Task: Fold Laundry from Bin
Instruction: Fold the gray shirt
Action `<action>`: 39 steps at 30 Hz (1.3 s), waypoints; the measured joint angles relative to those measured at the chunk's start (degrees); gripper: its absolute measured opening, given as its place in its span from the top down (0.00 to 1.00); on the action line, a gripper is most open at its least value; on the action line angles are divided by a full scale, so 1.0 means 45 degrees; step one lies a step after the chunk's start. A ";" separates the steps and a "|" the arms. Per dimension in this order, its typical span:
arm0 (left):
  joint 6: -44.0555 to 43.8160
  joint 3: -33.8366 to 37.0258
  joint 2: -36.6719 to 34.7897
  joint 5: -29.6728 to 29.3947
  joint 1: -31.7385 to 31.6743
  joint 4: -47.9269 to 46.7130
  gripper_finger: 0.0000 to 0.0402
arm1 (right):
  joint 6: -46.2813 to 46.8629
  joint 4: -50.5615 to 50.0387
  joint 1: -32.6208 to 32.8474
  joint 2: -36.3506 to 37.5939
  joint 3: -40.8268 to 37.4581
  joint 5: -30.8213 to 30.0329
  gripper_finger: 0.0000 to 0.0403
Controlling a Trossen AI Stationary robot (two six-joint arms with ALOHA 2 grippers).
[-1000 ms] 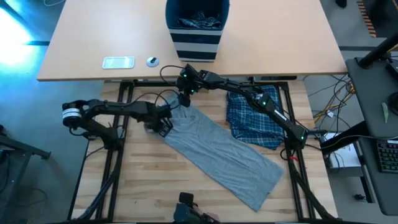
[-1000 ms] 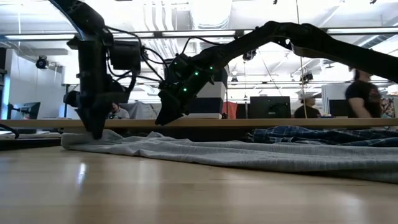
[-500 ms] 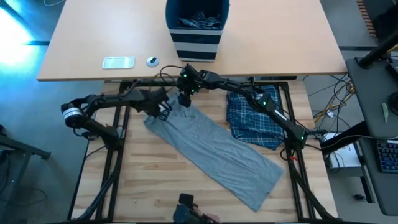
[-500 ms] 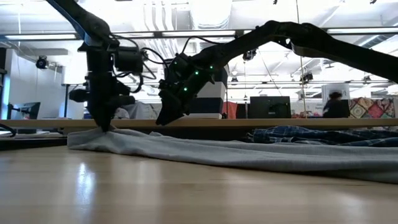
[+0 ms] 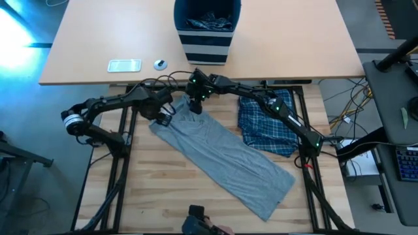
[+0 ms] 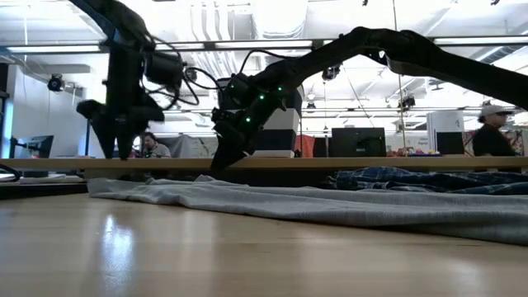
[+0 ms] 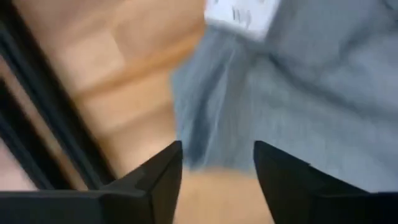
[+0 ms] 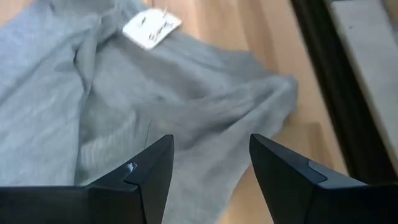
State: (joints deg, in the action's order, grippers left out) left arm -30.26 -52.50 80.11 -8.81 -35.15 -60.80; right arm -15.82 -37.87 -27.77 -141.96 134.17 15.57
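- The left end effector [image 5: 163, 116] hangs just above the upper corner of the grey T-shirt [image 5: 222, 156], fingers [image 7: 163, 177] parted with nothing between them; the cloth lies beneath it.
- The right end effector [image 5: 194, 108] sits close beside the left one, over the same end of the shirt, its fingers [image 8: 151, 171] spread apart and holding nothing; a white label [image 8: 152, 28] shows on the fabric ahead of it.
- The shirt lies flat on the wooden worktop [image 5: 163, 189], stretching away from both end effectors.
- Plaid laundry [image 5: 264, 127] rests beyond the right end effector, touching the shirt's edge.
- The bin [image 5: 206, 29] stands on the far worktop [image 5: 294, 46], well apart from both end effectors, with cloth inside.
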 joint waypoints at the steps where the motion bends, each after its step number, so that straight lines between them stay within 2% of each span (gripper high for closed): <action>1: -0.0155 -0.0066 -0.0166 0.0206 0.0130 -0.0308 0.52 | -0.0062 -0.0134 0.0000 0.0007 0.0000 0.0070 0.49; 6: -0.0802 0.0559 -0.0319 0.0533 -0.0055 -0.0574 0.48 | -0.0125 -0.0200 0.0029 0.0041 0.0000 0.0545 0.49; 12: -0.0515 0.1903 0.0056 0.0847 -0.0860 0.1530 0.47 | -0.0149 -0.0216 0.0068 0.0076 0.0000 0.0547 0.49; 18: 0.0064 0.2314 0.0132 -0.0038 -0.1441 0.1987 0.40 | -0.0154 -0.0189 0.0087 0.0224 0.0000 0.0549 0.49; 24: 0.0506 0.3146 0.0132 0.0891 -0.1819 0.2630 0.37 | -0.0283 -0.0191 0.0087 0.0235 0.0000 0.0589 0.49; 28: 0.0287 0.3821 0.0063 0.0968 -0.1886 0.3274 0.40 | -0.0337 0.0226 0.0087 0.0235 0.0000 0.0580 0.49; 32: 0.0284 0.4077 0.0050 0.1035 -0.1880 0.3867 0.46 | 0.0830 0.1736 0.0015 0.0255 0.0000 -0.0056 0.49; 36: 0.0287 0.3996 0.0095 0.0923 -0.1877 0.4729 0.57 | 0.2477 0.2934 -0.0212 0.0023 0.0000 -0.1405 0.49; 39: 0.0389 0.3972 0.0104 0.0879 -0.1872 0.5025 0.68 | 0.3905 0.2815 -0.0458 -0.0456 0.0123 -0.1487 0.49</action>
State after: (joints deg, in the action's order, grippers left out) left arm -28.51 -34.63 80.58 -4.85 -43.57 -38.19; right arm 1.75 -25.20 -29.83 -144.01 134.72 8.88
